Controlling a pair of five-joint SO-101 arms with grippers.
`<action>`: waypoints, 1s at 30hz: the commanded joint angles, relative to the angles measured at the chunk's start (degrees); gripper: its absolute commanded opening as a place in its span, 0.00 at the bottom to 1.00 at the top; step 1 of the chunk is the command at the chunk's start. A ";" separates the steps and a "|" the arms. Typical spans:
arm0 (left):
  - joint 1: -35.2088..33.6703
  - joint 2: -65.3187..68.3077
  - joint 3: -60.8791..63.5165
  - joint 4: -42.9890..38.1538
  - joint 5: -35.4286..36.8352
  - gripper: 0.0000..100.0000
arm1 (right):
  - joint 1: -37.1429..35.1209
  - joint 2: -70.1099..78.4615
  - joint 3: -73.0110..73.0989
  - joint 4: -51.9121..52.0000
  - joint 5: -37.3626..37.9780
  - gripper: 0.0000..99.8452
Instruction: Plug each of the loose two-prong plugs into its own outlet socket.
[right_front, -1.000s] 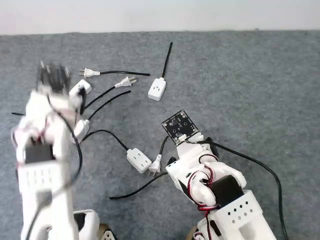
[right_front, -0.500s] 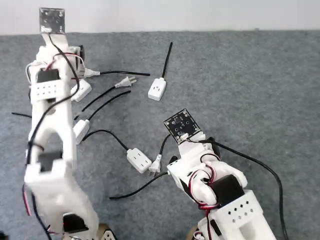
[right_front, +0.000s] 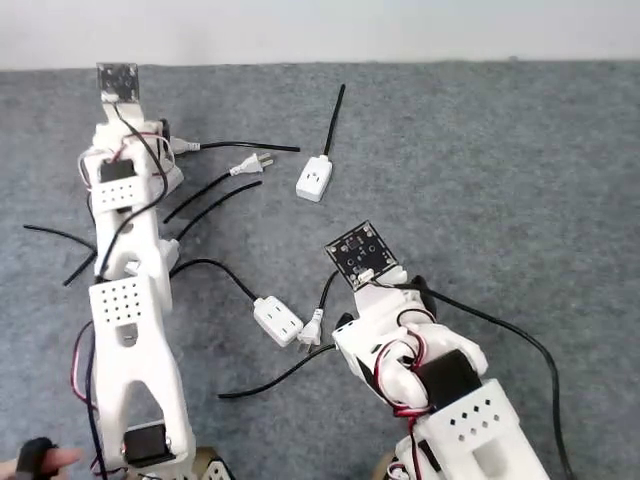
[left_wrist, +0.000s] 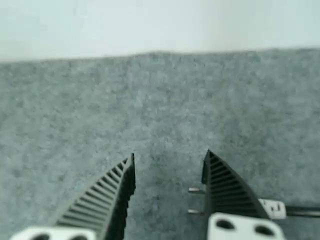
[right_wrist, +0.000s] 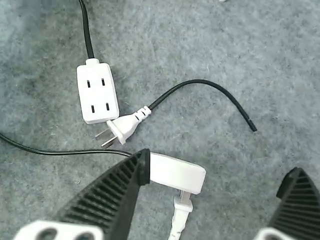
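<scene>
- Two grippers, both released: the left gripper (left_wrist: 170, 157) hovers near the tabletop's (left_wrist: 160, 100) far-left corner, a two-prong plug (left_wrist: 272, 209) just beside it.
- Right gripper (right_wrist: 220, 165) spread wide above an outlet socket (right_wrist: 177, 172).

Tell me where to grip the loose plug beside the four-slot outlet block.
Grip the plug by its white body, behind the prongs and ahead of the ribbed cord collar. Come from above, closing across its width: it lies flat on the carpet.
</scene>
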 joint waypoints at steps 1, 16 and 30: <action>0.18 5.01 -13.32 2.37 0.18 0.23 | 0.57 -0.13 0.53 -2.68 -0.70 0.41; 1.67 0.44 -16.13 18.11 -0.97 0.23 | 0.48 -0.13 0.79 -2.68 -0.70 0.41; 2.90 -6.42 -14.46 21.36 -0.97 0.22 | 0.48 -0.13 0.88 -2.42 -0.79 0.41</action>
